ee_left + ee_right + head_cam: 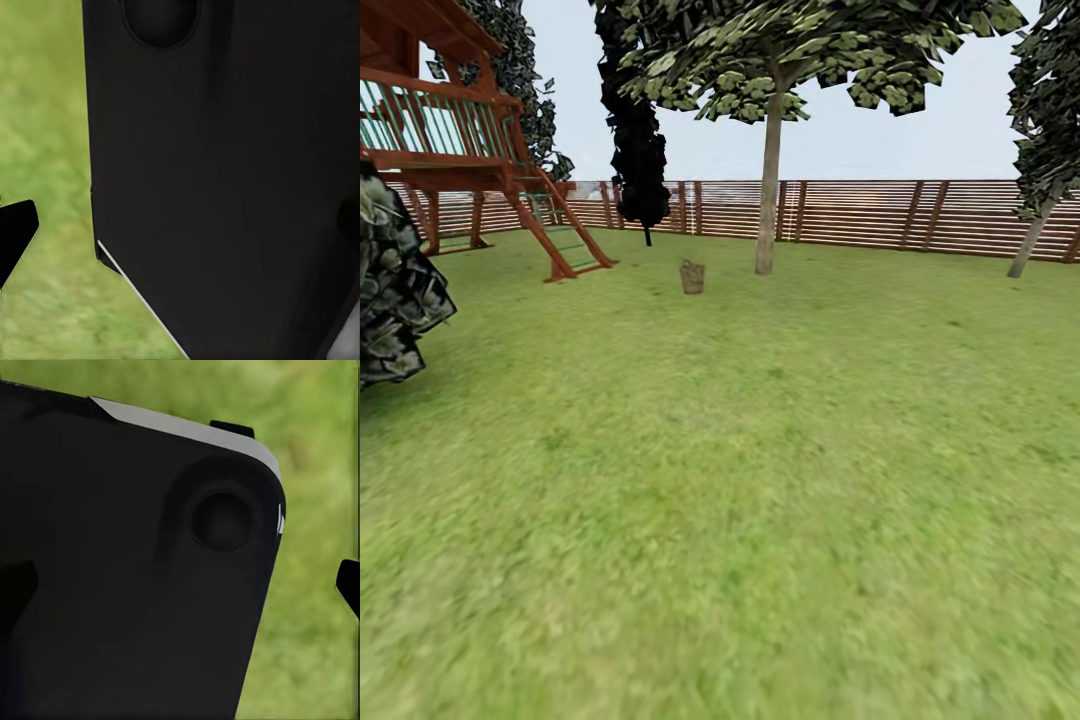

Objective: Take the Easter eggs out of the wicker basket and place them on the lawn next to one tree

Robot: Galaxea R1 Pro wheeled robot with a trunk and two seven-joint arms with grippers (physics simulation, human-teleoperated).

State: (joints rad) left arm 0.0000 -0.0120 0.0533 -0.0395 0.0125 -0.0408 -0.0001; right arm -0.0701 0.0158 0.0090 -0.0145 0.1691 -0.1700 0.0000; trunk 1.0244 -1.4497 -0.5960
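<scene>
Head view: I see the wicker basket (692,277) standing far off on the lawn (760,480), near a pale-trunked tree (767,190) before the slat fence (880,212); a wooden play tower (450,130) stands at left. Wrist views: dark robot body (225,180) over grass; I cannot tell either tool's opening.

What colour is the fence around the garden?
Reddish-brown horizontal slats; the fence shows best in the head view.

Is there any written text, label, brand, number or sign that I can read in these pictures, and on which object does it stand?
None: no text, number or sign can be read on the wicker basket, the fence, the wooden play tower or the black robot body.
</scene>
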